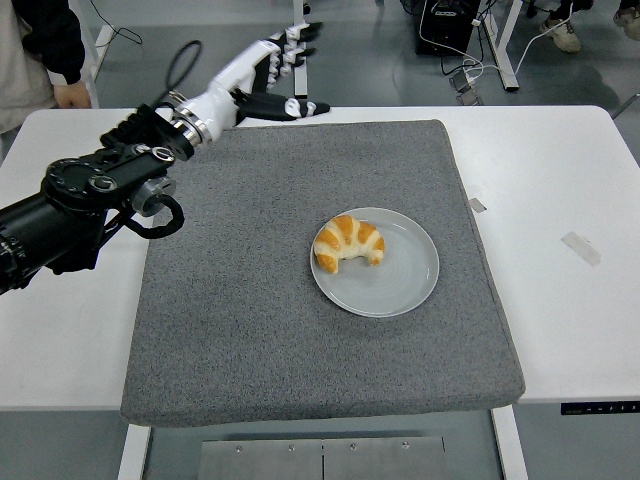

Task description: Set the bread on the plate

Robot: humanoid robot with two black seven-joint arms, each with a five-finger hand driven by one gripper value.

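The golden crescent bread (348,243) rests on the round grey plate (400,285); the left hand (268,75), fingers spread and empty, hovers upper left, task apparently done.

My left arm (60,205) is cut off at pic's left edge. Person (40,45) top left is cropped by top and left edges. Table (560,200) legs mostly hidden under top; near-right corner out of frame.

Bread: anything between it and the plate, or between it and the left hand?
No. The bread already lies on the plate, on its left part. The left hand is raised, open, over the mat's far-left corner; only bare mat lies between it and the bread.
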